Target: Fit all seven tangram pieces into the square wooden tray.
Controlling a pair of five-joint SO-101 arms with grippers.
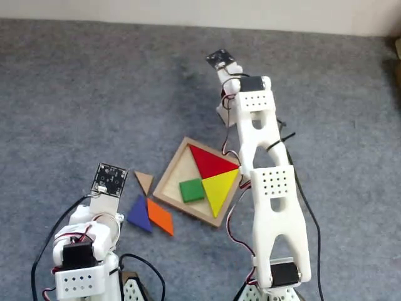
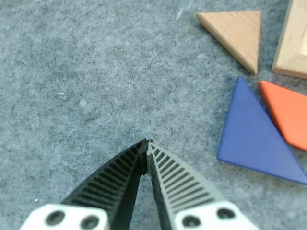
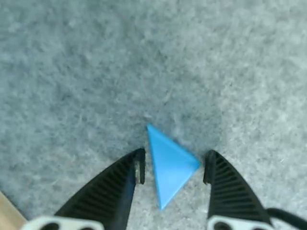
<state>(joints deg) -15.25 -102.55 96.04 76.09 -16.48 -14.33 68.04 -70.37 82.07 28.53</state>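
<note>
The square wooden tray [image 1: 168, 182] lies mid-table and holds a red triangle [image 1: 210, 162], a yellow triangle [image 1: 220, 188] and a green square [image 1: 192, 190]. Just off its near-left side lie a plain wooden triangle [image 1: 145, 182], a dark blue triangle [image 1: 139, 214] and an orange parallelogram [image 1: 160, 216]. My left gripper [image 2: 146, 143] is shut on nothing, over bare carpet beside the dark blue triangle [image 2: 254, 139] and the wooden triangle [image 2: 235, 33]. My right gripper [image 3: 175, 160] stands open beyond the tray, its fingers on either side of a light blue triangle [image 3: 169, 163] lying on the carpet.
Grey carpet covers the whole table. The right arm [image 1: 260, 144] stretches along the tray's right side, over its corner. The left arm [image 1: 88, 251] sits at the near left. A tray corner [image 2: 293, 43] shows beside the orange parallelogram [image 2: 288, 112].
</note>
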